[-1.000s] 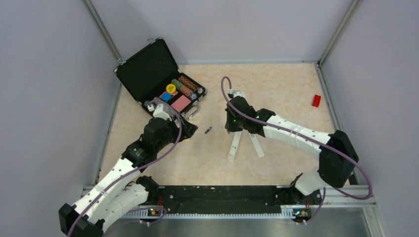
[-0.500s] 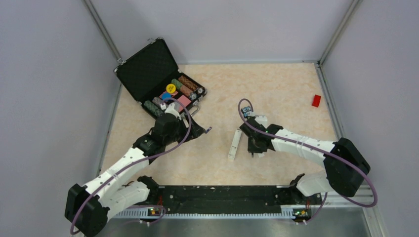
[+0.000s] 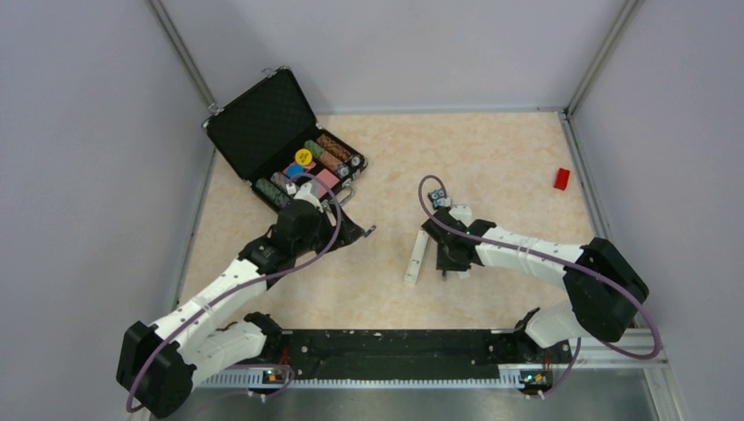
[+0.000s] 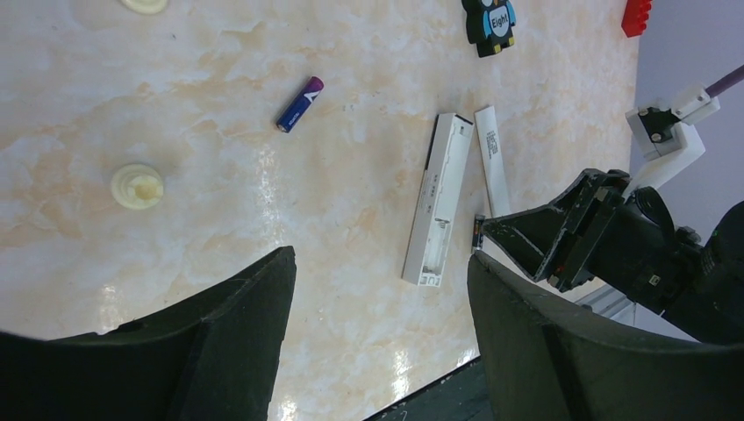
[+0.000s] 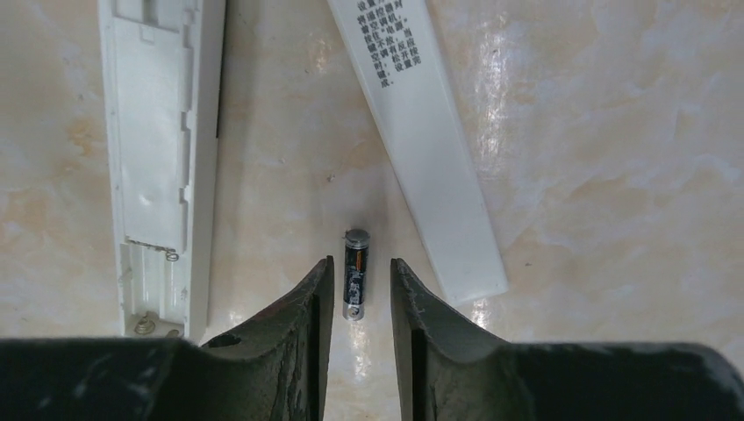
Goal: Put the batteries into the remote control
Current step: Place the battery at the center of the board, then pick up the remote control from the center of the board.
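The white remote control (image 3: pixel 418 258) lies back up with its battery bay open; it also shows in the left wrist view (image 4: pixel 441 198) and the right wrist view (image 5: pixel 162 149). Its loose white cover (image 5: pixel 421 132) lies beside it. One battery (image 5: pixel 355 274) lies on the table between my right gripper's fingers, with a small gap on each side. My right gripper (image 5: pixel 360 263) is low over it, narrowly open. The other battery (image 4: pixel 299 103), blue-purple, lies just beyond my left gripper (image 4: pixel 377 289), which is wide open and empty. In the top view that battery (image 3: pixel 370 231) sits at the left gripper's (image 3: pixel 358 231) tips.
An open black case (image 3: pixel 263 132) with coloured pieces stands at the back left. A red block (image 3: pixel 561 178) lies at the far right. A small blue-and-black toy (image 3: pixel 438 195) lies behind the right gripper. A small white round cap (image 4: pixel 137 185) lies near the left gripper.
The left arm has moved slightly right toward the purple battery. The right gripper has moved nearer, from the remote's far end down over the battery by the cover.
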`<state>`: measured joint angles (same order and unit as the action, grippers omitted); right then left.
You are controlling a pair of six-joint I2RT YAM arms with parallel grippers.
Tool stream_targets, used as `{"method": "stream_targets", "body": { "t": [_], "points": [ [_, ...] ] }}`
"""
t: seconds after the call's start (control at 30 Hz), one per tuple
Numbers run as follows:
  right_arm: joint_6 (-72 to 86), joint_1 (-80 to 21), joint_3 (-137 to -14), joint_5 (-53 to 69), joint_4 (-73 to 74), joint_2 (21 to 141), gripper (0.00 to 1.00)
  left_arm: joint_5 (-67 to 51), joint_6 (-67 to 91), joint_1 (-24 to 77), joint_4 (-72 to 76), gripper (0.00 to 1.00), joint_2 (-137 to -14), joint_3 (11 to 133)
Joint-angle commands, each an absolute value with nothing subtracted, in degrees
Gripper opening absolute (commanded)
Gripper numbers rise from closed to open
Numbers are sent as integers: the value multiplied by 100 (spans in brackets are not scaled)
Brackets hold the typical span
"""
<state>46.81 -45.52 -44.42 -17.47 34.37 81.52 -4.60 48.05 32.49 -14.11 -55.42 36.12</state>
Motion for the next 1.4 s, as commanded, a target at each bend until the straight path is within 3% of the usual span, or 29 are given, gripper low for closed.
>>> {"method": "stream_targets", "body": {
  "t": [0.0, 0.23, 0.37, 0.43, 0.53, 0.63, 0.77, 1.03, 1.17, 1.37],
  "points": [
    [4741, -4507, -4921, -2024, 3533, 8064, 33, -127, 4749, 3235, -1310, 76, -5490, 3885],
    [4830, -4581, -5559, -1984, 3598, 8086, 58, 698, 4675, 3229, -1639, 77, -5278, 3951],
    [5029, -4644, -5902, -1850, 3524, 8604, 67, 821, 4544, 3194, -1855, 78, -5113, 3994],
    [5087, -4651, -6026, -1837, 3396, 8982, 69, 799, 4484, 3191, -1861, 82, -5015, 3958],
    [5146, -4651, -6263, -1797, 3366, 9442, 70, 749, 4428, 3192, -1866, 98, -4877, 3862],
    [5285, -4658, -6391, -1834, 3377, 9759, 69, 721, 4364, 3186, -1934, 99, -4786, 3799],
    [5338, -4673, -6436, -1860, 3311, 9971, 61, 635, 4351, 3185, -1823, 99, -4609, 3580],
    [5069, -4727, -6437, -1580, 3161, 10028, 21, -433, 4197, 3188, -1379, 93, -4612, 3268],
    [4970, -4737, -6387, -1245, 3020, 9522, 15, -1141, 4237, 3188, -917, 92, -4580, 3077],
    [5206, -4788, -6568, -547, 2907, 8814, 14, -2494, 4571, 3182, 549, 91, -4918, 2784]
  ]
}}
